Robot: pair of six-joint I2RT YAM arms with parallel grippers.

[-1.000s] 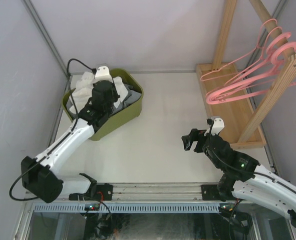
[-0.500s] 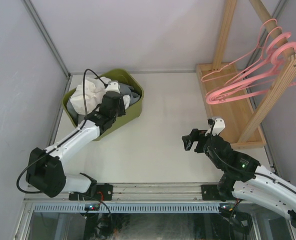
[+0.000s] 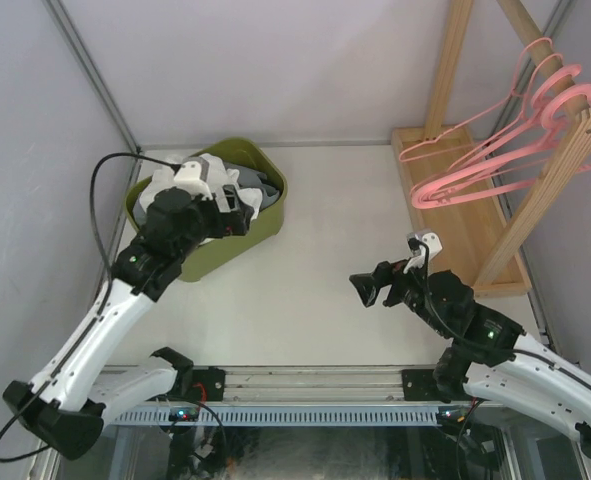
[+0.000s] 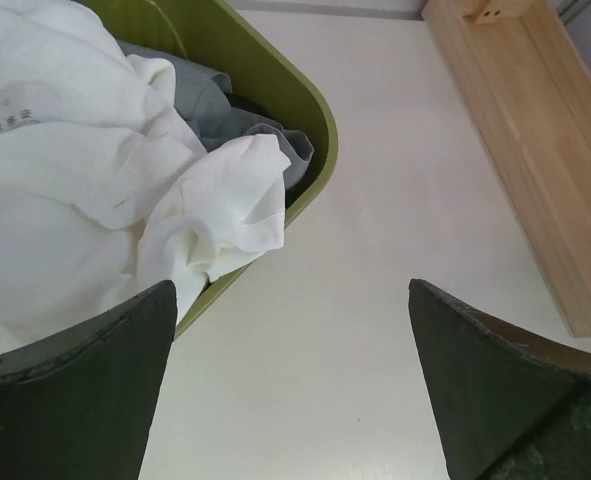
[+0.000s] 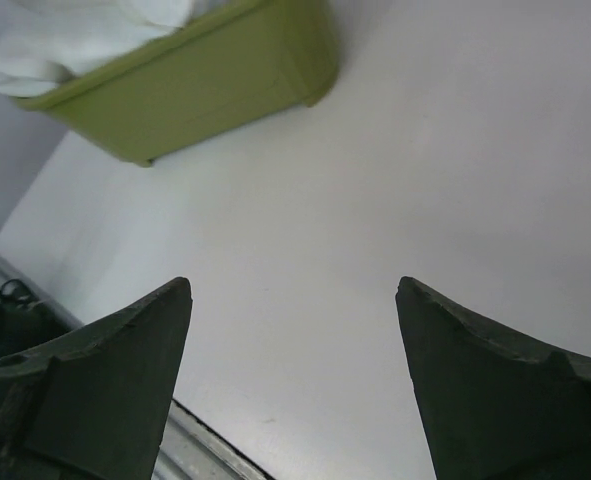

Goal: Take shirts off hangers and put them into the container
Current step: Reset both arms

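Note:
The olive-green container [image 3: 247,243] stands at the back left and holds the shirts: a crumpled white one [image 4: 85,170] on top of a grey one [image 4: 220,105]. A fold of the white shirt hangs over the rim [image 4: 320,150]. My left gripper [image 3: 235,212] hovers above the container's right side, open and empty, with bare table between its fingers [image 4: 95,380]. My right gripper [image 3: 371,287] hangs open and empty over the middle of the table and faces the container [image 5: 195,90]. Several bare pink hangers [image 3: 495,150] hang on the wooden pole at the right.
The light wooden rack stands at the back right, its flat base [image 3: 455,215] on the table and its slanted post [image 3: 550,180] rising beside the hangers. Its base shows in the left wrist view [image 4: 535,150]. Grey walls close off the back and both sides.
My left gripper has opened and let the white shirt drop into the container, then drawn back towards the container's near right side. The right gripper has shifted slightly left.

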